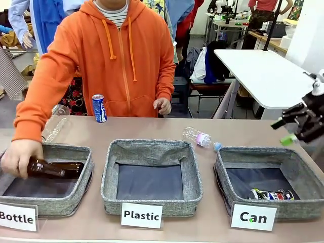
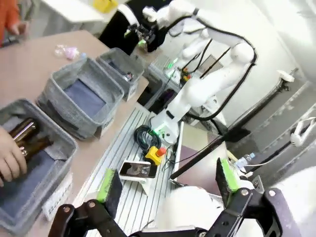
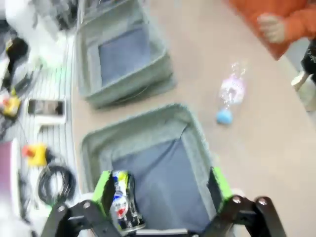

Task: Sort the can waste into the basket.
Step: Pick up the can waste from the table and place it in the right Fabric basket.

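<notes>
Left and right jaws gape wide, gripping nothing; the right pair hangs above the basket (image 3: 136,126).

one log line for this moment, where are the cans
right gripper open above Can basket | crushed can in it | blue can upright on table | left gripper open

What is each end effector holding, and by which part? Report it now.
Nothing. The left end effector and right end effector are both open and empty; the crushed can lies loose in the Can basket.
</notes>
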`<state>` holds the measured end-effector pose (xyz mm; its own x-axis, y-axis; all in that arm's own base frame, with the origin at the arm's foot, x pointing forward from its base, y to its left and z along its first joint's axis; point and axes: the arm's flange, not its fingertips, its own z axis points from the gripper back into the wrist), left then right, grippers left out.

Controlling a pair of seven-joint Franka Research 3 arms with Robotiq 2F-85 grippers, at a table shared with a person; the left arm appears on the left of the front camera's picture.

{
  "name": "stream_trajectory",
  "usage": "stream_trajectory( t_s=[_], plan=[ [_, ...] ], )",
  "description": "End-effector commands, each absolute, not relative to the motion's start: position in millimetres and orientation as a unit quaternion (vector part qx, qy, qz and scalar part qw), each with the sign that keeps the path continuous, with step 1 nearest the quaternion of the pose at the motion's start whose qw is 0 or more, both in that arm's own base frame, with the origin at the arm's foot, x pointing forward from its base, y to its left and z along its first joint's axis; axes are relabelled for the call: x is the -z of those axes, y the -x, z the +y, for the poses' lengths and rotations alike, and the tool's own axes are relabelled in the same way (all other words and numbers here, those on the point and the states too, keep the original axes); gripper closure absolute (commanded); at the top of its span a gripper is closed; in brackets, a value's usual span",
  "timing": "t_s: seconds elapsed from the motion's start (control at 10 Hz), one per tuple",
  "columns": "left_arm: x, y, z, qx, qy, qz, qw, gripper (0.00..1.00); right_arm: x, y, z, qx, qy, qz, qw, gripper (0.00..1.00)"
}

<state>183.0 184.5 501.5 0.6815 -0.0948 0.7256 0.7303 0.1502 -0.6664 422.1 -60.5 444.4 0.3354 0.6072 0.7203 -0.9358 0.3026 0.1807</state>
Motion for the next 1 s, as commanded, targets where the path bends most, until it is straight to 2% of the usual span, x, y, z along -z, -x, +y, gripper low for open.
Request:
stream_trajectory(
  t_s=[0.0,0.2,0.3,0.5,0.6,0.9],
  plan=[
    [-510.0,-162.4,220.9,0.304,0.578,-0.315,0.688,0.00,-451.6,-449.8,-85.4,-0.316,-0.412,-0.359,0.776,0.00],
    [-504.6,-147.5,252.3,0.387,0.595,-0.323,0.626,0.00,-446.7,-471.6,-123.1,-0.207,-0.508,-0.331,0.767,0.00],
    [-501.8,-143.2,266.0,0.373,0.593,-0.348,0.623,0.00,-438.3,-482.7,-137.5,-0.163,-0.534,-0.315,0.767,0.00],
    [-499.8,-141.2,279.9,0.352,0.604,-0.369,0.612,0.00,-424.9,-494.0,-148.2,-0.165,-0.553,-0.276,0.768,0.00],
    [-500.1,-144.4,281.0,0.338,0.608,-0.372,0.614,0.00,-425.1,-472.0,-143.4,-0.201,-0.523,-0.293,0.774,0.00],
    [-506.4,-157.1,266.1,0.320,0.605,-0.358,0.635,0.00,-425.1,-472.0,-143.4,-0.201,-0.523,-0.293,0.774,0.00]
  ],
)
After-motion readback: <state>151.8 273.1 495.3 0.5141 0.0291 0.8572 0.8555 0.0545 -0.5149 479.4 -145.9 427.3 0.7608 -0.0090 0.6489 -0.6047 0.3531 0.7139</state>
